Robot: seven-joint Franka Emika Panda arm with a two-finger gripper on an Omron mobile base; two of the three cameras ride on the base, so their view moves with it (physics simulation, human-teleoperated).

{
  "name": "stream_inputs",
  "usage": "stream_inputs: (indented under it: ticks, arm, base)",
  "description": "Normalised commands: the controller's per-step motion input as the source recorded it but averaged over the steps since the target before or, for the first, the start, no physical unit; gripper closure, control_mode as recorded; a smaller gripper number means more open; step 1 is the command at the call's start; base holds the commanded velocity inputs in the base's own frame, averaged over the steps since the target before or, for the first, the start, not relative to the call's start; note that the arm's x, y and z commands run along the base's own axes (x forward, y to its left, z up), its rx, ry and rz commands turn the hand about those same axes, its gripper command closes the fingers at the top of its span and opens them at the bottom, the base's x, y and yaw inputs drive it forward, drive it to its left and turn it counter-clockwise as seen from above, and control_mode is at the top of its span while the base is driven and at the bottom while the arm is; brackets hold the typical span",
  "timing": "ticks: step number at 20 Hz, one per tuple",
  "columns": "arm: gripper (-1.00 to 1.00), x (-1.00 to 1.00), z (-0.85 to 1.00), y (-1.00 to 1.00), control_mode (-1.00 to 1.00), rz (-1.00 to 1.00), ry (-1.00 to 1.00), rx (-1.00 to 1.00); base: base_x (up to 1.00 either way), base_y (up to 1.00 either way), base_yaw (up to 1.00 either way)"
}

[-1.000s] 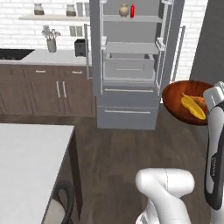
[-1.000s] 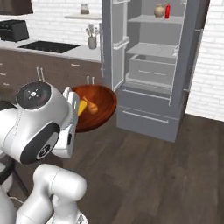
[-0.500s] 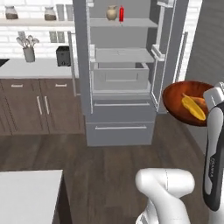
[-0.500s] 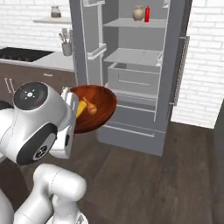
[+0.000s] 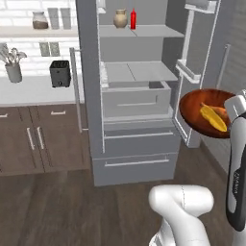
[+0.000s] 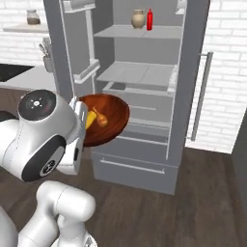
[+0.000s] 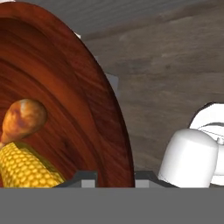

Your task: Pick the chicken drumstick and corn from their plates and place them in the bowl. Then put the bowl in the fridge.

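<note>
With its doors swung wide, the tall grey fridge (image 5: 139, 96) stands square ahead of the robot, pale shelves and a drawer on show in both base views. The top shelf carries a small tan jug (image 5: 120, 18) and, just beside it, a red bottle (image 5: 133, 19). The door on the right in the right base view wears a long vertical steel bar handle (image 6: 198, 96). Off to the fridge's left runs a counter (image 5: 33, 90) over dark wood cabinets, with a black toaster (image 5: 59, 73) and a pot of utensils (image 5: 13, 71) on top.

And there's the bowl (image 6: 103, 118), wide, glossy and reddish-brown, held up in the air in front of the open fridge, level with the drawer section, not yet on any shelf. In the left base view it hangs by the foot of the right-hand door; in the right base view it sits just off the arm's big white joint.

Inside it lies the corn (image 5: 214, 117), yellow and oblong, and touching it the chicken drumstick (image 7: 24, 119), golden-brown, its thick end farther from the hand than the corn.

Down at the rim, the gripper (image 7: 115, 177) is pinching the bowl's edge, one dark finger tip on each side of the wall, pressed tight on it in the hand view.
</note>
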Motion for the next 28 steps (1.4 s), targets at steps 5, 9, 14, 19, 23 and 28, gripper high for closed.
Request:
stream_inputs:
  ticks: [5, 9, 14, 19, 23, 28]
  arm:
    - [1.0, 0.0, 0.0, 0.0, 1.0, 0.0, 0.0, 0.0]
    - [1.0, 0.0, 0.0, 0.0, 1.0, 0.0, 0.0, 0.0]
    - [1.0, 0.0, 0.0, 0.0, 1.0, 0.0, 0.0, 0.0]
    - [1.0, 0.0, 0.0, 0.0, 1.0, 0.0, 0.0, 0.0]
    - [1.0, 0.0, 0.0, 0.0, 1.0, 0.0, 0.0, 0.0]
    - [1.0, 0.0, 0.0, 0.0, 1.0, 0.0, 0.0, 0.0]
  base:
    - [1.0, 0.51, -0.17]
    - [0.97, 0.08, -0.02]
    - [0.91, -0.11, 0.0]
    - [0.69, -0.26, 0.0]
    - [0.74, -0.25, 0.01]
    - [0.95, -0.1, 0.0]
